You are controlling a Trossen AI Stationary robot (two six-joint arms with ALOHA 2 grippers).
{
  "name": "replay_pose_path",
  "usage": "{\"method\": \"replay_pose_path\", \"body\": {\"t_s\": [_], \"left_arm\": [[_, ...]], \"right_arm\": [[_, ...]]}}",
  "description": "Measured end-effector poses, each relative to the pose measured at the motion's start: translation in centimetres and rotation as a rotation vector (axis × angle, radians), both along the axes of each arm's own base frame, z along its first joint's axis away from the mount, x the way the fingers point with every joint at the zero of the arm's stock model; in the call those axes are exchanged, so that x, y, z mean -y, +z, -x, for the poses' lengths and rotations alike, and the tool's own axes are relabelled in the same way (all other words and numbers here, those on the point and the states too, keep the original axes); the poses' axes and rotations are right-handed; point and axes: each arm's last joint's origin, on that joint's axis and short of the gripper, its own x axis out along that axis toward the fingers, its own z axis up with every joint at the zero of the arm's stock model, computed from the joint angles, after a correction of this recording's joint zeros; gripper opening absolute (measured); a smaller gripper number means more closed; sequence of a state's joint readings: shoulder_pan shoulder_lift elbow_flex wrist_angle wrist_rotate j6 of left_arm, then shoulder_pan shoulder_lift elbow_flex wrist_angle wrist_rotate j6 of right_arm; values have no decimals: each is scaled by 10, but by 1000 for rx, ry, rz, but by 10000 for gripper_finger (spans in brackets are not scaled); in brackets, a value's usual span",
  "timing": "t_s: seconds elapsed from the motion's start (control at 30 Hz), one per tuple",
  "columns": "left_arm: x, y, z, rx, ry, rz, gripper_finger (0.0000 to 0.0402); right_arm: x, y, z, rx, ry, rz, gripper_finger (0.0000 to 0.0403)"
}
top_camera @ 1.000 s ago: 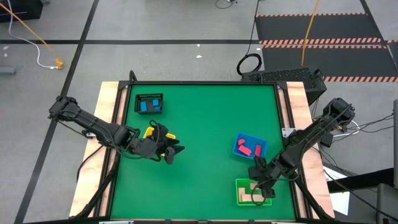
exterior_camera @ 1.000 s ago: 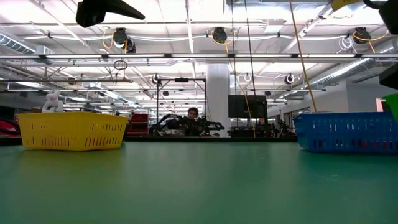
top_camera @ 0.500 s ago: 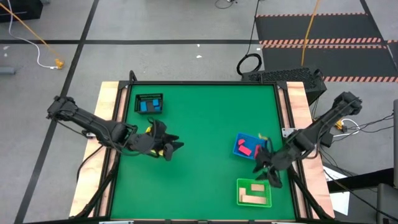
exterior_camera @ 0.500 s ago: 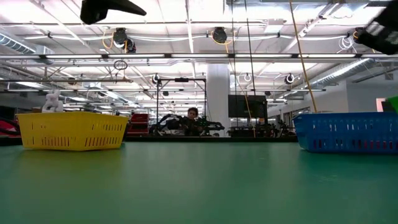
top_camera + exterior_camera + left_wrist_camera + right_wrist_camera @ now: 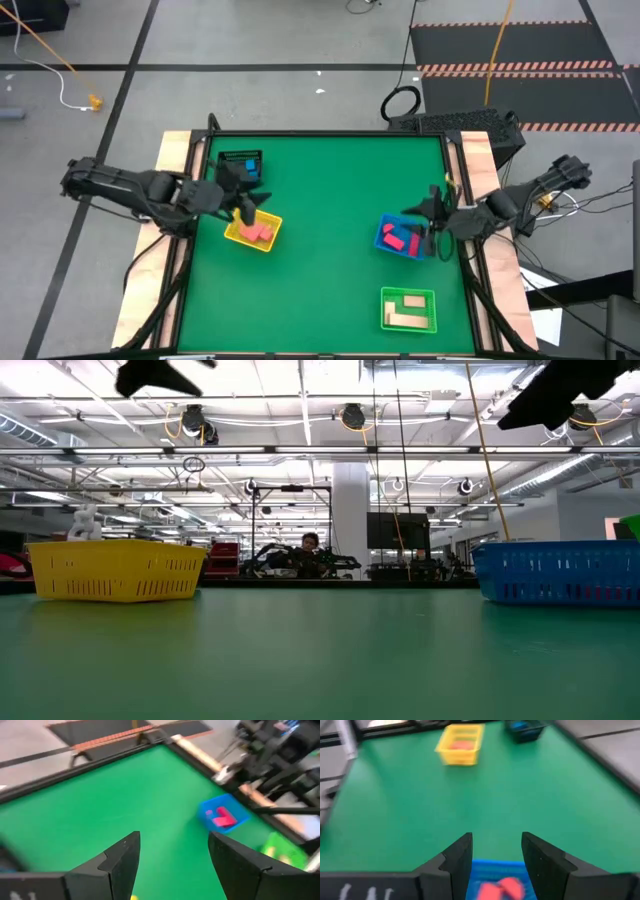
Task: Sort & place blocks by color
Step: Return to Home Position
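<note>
Both grippers are open and hold nothing. My left gripper (image 5: 243,203) (image 5: 172,840) hangs above the table between the black tray (image 5: 240,166), which holds blue blocks, and the yellow tray (image 5: 253,231), which holds red/pink blocks (image 5: 262,232). My right gripper (image 5: 430,222) (image 5: 496,840) hovers over the right rim of the blue tray (image 5: 402,238), where red blocks (image 5: 398,240) (image 5: 499,888) lie. Pale tan blocks (image 5: 405,316) lie in the green tray (image 5: 408,308). The low view shows both grippers high above the table.
The four trays stand on the green table top: black far left, yellow left, blue right, green near right. The middle of the table (image 5: 330,230) is bare green surface. Wooden rails (image 5: 175,200) border the left and right sides. A person sits far off in the room (image 5: 310,545).
My left gripper has drawn back from over the yellow tray toward the far left, so the tray and its red blocks now show. My right gripper has moved from above the green tray toward the far edge, and is now at the blue tray's right rim.
</note>
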State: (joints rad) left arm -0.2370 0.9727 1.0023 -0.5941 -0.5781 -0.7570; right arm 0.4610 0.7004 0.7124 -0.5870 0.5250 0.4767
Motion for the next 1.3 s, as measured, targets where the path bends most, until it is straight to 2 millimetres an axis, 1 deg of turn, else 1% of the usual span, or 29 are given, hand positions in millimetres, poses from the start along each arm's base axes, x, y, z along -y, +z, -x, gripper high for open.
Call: {"method": "replay_pose_path", "body": {"t_s": [0.17,0.43,0.7,0.87,0.93,1.0,1.1,1.2,1.3], "left_arm": [[-19,3,38,-92,62,-41,234],[-38,13,90,-100,148,-184,234],[-47,22,141,-8,198,-272,234],[-48,23,165,88,233,-244,234],[-48,23,166,122,252,-203,234],[-48,19,158,148,250,-182,234],[-45,6,130,206,177,-190,234],[-43,-15,98,255,92,-240,234],[-42,-37,77,310,80,-281,234]], "right_arm": [[18,5,3,44,-148,27,160],[42,5,3,42,-339,45,160],[62,5,3,36,-486,55,160],[68,6,4,45,-545,37,160],[69,6,4,50,-558,28,160],[69,6,4,56,-567,17,160],[69,6,4,61,-569,12,160],[69,6,4,68,-569,10,160],[69,6,4,67,-569,10,160]]}}
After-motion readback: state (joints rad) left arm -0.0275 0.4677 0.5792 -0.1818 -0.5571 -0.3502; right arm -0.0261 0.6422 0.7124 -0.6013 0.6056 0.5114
